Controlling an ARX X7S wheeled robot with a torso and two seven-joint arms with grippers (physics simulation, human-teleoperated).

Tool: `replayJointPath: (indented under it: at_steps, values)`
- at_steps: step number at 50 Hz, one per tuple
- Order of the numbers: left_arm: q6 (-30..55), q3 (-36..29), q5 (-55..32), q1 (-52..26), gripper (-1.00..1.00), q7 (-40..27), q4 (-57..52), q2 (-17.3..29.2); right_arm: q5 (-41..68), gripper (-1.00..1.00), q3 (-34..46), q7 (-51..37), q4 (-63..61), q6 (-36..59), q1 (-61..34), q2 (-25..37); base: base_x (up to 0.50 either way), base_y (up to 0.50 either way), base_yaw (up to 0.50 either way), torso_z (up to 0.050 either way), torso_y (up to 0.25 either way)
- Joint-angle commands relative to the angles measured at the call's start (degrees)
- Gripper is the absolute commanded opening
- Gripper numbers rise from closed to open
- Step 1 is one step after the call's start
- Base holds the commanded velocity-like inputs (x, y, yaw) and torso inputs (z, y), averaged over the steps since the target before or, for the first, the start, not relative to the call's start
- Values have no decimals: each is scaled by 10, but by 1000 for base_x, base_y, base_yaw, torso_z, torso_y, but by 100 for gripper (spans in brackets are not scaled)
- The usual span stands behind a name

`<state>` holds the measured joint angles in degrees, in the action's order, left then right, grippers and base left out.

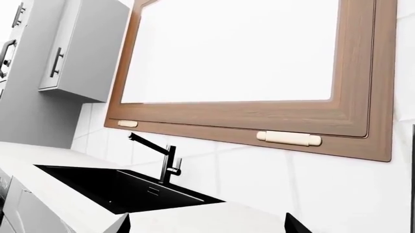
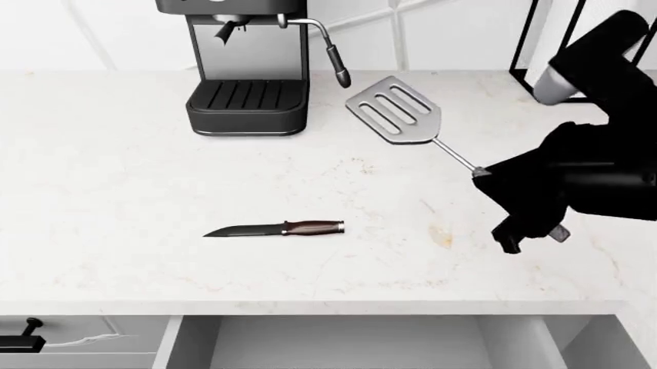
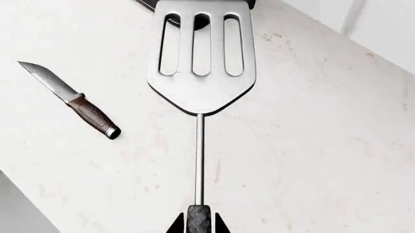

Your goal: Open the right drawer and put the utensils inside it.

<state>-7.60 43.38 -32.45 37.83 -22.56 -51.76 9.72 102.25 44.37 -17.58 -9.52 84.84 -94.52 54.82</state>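
Right end effector (image 3: pixel 197 224) clamped on the spatula (image 2: pixel 395 110) handle end, blade raised over the tabletop (image 2: pixel 123 192) near the coffee machine (image 2: pixel 246 69). Knife (image 2: pixel 275 229) lies flat on the tabletop, apart from the spatula. Drawer (image 2: pixel 349 342) open below the front edge, nothing visible inside. Left end effector out of view; its camera shows sink (image 1: pixel 110 187), faucet (image 1: pixel 162 158), window (image 1: pixel 253 73).

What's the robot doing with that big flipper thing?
The robot's right gripper is clamped on the handle of the grey slotted metal spatula, whose blade points toward the black coffee machine. The small knife with the brown wooden handle lies on the white marble counter. Below, the pale grey drawer is already open, with neither utensil in it.
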Motion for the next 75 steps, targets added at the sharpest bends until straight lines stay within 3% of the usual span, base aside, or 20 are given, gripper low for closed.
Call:
replayJointPath:
  at_steps: [1,7,24,48,75]
  values:
    - [0,0,1,-1,100,-1,1,1,-20,-100,-4,88,-44,22,-20,9,0,0,0,0,0]
    - [1,-1,2,-1,100,-1,0,1,-165,-100,14,223,-143,2,-2,32,0,0,0,0,0]
    - [2,-2,4,0,100,-3,0,2,-264,-100,44,355,-270,-84,18,50,0,0,0,0,1]
    - [4,-4,7,0,100,-6,-3,4,-224,-100,18,340,-295,-154,58,62,0,0,0,0,0]
    - [-2,1,1,3,100,-3,-1,0,-191,-100,37,342,-358,-151,42,2,0,0,0,0,0]
